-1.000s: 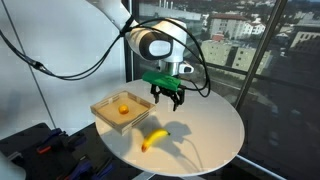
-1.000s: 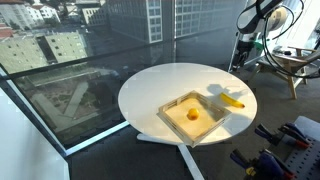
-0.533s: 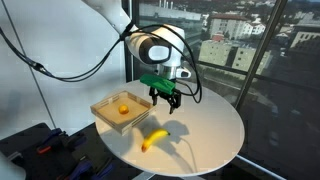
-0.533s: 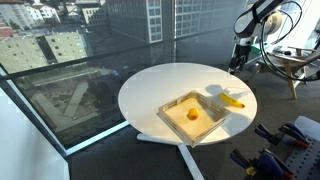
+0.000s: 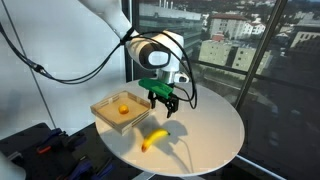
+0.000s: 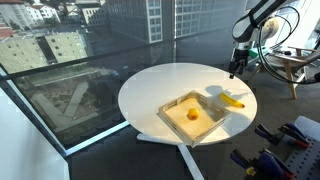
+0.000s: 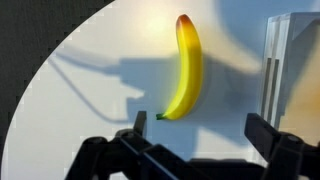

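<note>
Dropping lower over the last second, the pincer (image 5: 164,106) hangs released, jaws wide, nearer the curved yellow banana (image 7: 186,70) lying below it on the round white table (image 5: 215,130); nothing grasped yet, so the approach looks unfinished

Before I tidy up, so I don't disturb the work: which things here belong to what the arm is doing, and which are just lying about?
In hand:
- the gripper, open, hovering above the round table
- the banana, lying on the table beneath it

Lying about:
- the wooden tray
- the orange inside it
- the gear on the work bench
</note>
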Robot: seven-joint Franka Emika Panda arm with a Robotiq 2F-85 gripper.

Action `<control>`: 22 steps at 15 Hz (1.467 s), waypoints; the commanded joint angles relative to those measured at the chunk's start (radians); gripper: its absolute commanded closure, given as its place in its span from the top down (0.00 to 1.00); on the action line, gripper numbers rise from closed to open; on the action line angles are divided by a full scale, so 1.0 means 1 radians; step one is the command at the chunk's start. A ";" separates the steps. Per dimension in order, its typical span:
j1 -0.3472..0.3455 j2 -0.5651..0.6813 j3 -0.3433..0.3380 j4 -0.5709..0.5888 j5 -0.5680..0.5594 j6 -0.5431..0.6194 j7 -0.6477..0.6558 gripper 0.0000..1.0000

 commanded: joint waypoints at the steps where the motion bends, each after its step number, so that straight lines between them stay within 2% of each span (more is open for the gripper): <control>1: -0.020 0.022 0.020 0.023 0.002 -0.016 0.022 1.00; 12: -0.029 0.063 0.040 0.018 0.007 0.023 0.002 1.00; 22: -0.042 0.151 0.063 0.023 -0.004 0.182 0.009 1.00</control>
